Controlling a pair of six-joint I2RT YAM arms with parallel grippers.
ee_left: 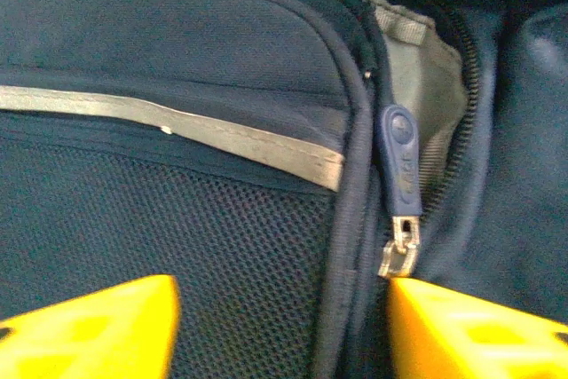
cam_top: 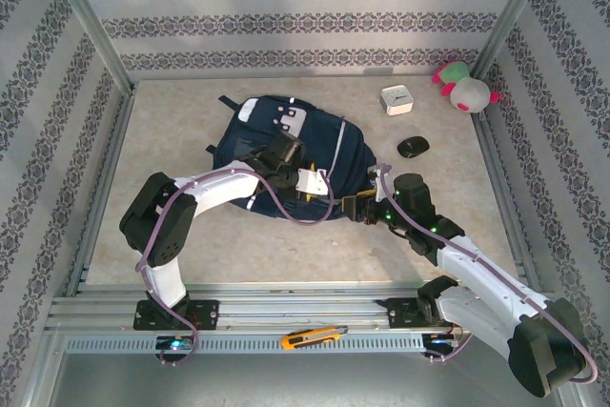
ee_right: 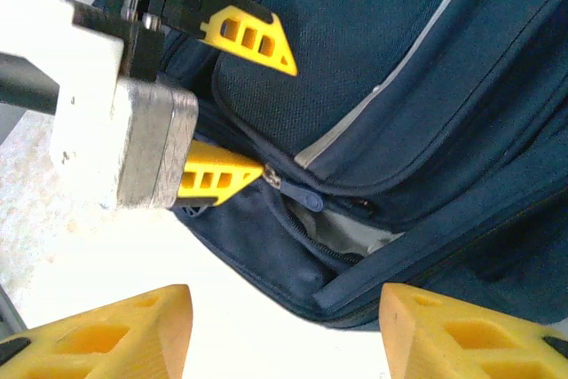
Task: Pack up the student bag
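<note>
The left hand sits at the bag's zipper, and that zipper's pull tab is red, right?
Not red. The pull tab is dark blue, as the left wrist view shows. The left hand does sit by it on the bag.

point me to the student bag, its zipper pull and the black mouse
student bag (cam_top: pixel 243 138): top external view, navy fabric below the white patch
zipper pull (ee_left: pixel 398 159): left wrist view, middle of its blue tab
black mouse (cam_top: pixel 413 147): top external view, centre of its shell
</note>
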